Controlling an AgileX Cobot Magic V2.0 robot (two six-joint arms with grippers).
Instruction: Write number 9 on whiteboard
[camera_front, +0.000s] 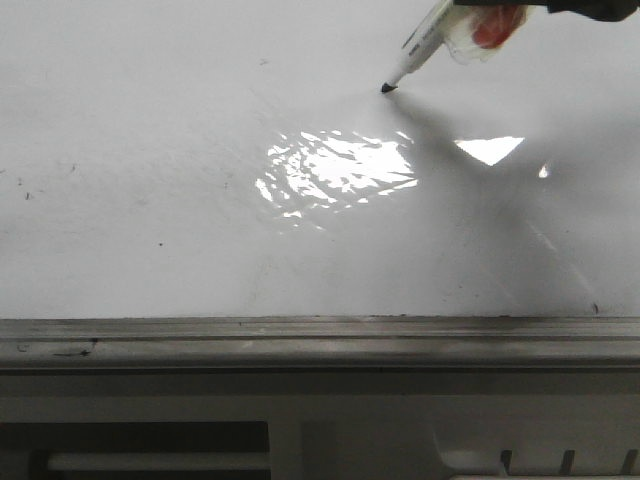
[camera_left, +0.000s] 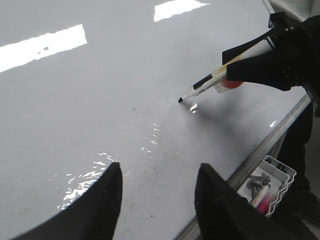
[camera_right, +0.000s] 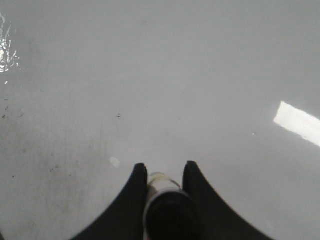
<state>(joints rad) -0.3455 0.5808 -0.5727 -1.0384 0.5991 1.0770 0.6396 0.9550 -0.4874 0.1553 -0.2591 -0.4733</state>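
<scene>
Right wrist view: right claw (camera_right: 161, 172) clamps marker (camera_right: 161, 186); left claw (camera_left: 157, 175) gapes, holding nothing.

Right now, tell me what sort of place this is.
Probably a lab or test bench set up for writing trials: a large glossy whiteboard lies flat with a metal ledge along its edge, the right hand holds a marker, and a small tray holds spare bits.

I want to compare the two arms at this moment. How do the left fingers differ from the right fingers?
The left gripper is open and holds nothing; the right gripper is shut on the marker pen. The left fingers hang apart above the whiteboard; the right one's pen tip meets it. Both are black.
</scene>
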